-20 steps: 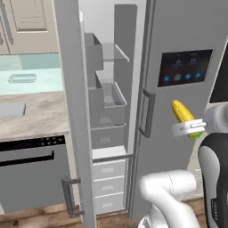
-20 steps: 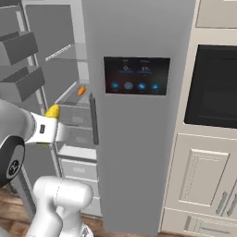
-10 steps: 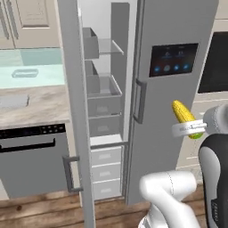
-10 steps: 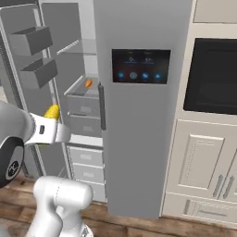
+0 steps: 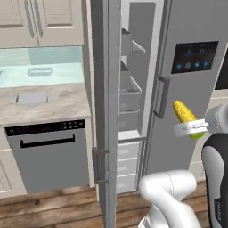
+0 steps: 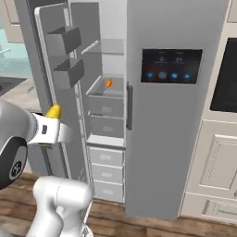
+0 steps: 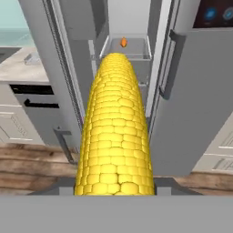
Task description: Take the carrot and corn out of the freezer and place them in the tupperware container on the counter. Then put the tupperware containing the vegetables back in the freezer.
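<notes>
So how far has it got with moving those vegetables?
Done: the freezer door is open and the corn is out, held in the gripper. In hand: carrying the cob; the tupperware container on the counter looks empty. Left: the carrot lies in a freezer drawer; both vegetables must go in the container, which goes into the freezer.

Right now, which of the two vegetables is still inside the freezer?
The carrot, the small orange stub lying in an upper drawer of the open freezer. The yellow corn is outside it, held in the claw.
</notes>
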